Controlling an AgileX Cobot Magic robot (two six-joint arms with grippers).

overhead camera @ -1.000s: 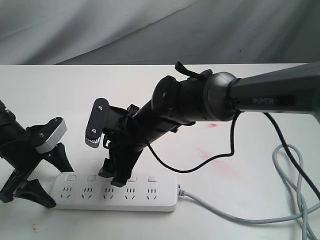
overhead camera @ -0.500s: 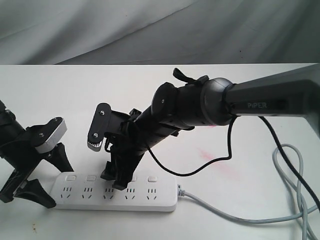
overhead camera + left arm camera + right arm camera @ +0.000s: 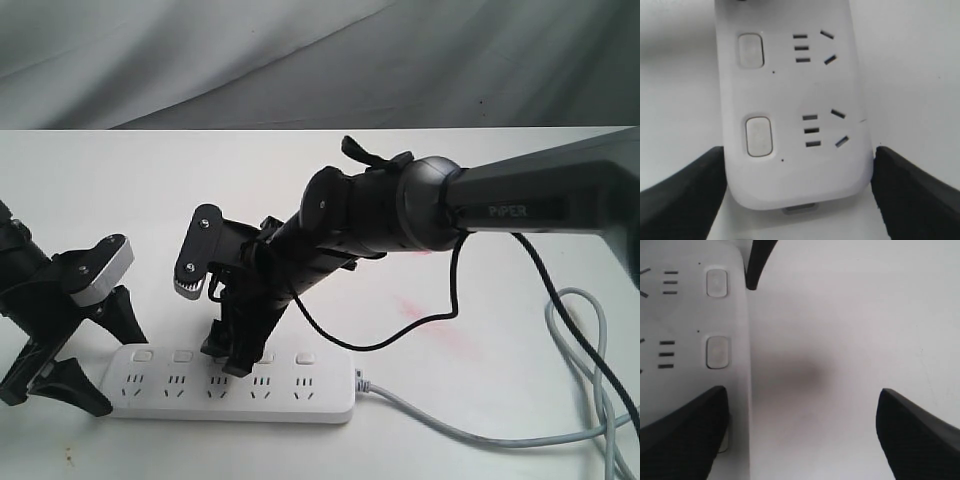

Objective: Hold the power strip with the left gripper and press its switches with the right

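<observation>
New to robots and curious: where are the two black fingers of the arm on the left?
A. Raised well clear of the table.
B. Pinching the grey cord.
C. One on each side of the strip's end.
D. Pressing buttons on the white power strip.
C: the left wrist view shows the left gripper with one black finger against each long side of the long flat white plastic power strip, at its rounded end.

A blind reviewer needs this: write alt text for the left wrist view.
The left gripper holds one end of the power strip, its black fingers against the two long edges. The white strip shows two five-hole sockets and two rounded-square switches, lying on a white surface.
</observation>
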